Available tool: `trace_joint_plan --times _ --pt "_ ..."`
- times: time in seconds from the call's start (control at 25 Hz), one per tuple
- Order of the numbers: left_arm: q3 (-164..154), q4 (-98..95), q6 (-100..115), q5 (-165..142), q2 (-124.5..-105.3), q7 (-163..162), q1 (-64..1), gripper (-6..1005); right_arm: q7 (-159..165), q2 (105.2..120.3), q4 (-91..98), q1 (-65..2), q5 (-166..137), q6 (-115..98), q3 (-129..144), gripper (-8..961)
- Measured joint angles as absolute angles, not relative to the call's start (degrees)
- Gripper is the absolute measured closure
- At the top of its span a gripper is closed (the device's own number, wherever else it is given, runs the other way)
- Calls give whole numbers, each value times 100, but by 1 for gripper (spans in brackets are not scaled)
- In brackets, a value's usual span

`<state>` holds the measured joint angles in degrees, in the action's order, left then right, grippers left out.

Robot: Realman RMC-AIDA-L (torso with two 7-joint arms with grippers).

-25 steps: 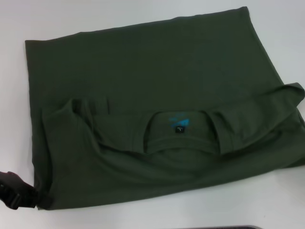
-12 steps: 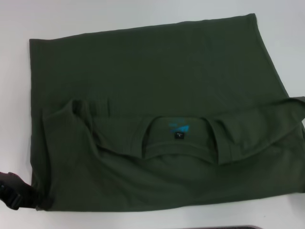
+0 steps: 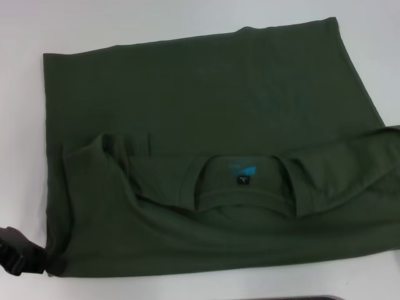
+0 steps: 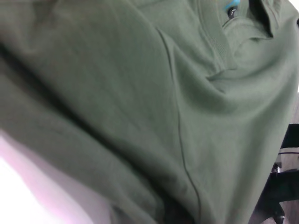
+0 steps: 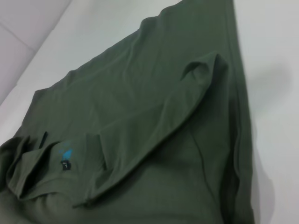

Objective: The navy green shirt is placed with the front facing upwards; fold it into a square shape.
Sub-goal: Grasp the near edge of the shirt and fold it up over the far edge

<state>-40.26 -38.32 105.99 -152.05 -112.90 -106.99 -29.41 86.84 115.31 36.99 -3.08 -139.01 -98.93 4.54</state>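
1. Lower left of the head view: left gripper (image 3: 22,259), black, at the shirt's near-left corner, touching the cloth edge. Whether its fingers are spread or pinching cloth, cannot tell (tips sit against or under the hem).
2. Shirt (image 3: 206,125) covers most of the white table (image 3: 125,25), a broad rectangle running from upper left to the right edge of the frame. Sleeves already folded inward; the left flap lies over the lower-left body.
3. Centre, slightly low: collar (image 3: 240,194) with black tag (image 3: 243,180) and teal print, ringed by folded cloth.
4. Right edge: the right flap runs out of frame. Right gripper not seen in any view; its wrist camera looks down on the shirt from above, but it seems low, at the shirt's near-right corner.
5. Judgement: the step in hand looks like gathering the near corner for the next fold. To do it well, grip both layers at the corner, lift low, carry it straight across so the edges meet, and keep the flaps from slipping out.
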Motion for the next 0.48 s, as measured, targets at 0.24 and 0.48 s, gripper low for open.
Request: trace_joint_plan --times 0.24,0.48 --pt "-4002 -3831 10585 -15260 -11291 -10703 -2931 989 8686 11515 3700 -310 -13904 -9880 447 909" --pt "-3998 -3832 10560 -15281 -11293 -10704 -2929 989 8668 11512 3701 -310 -13895 -9852 410 909"
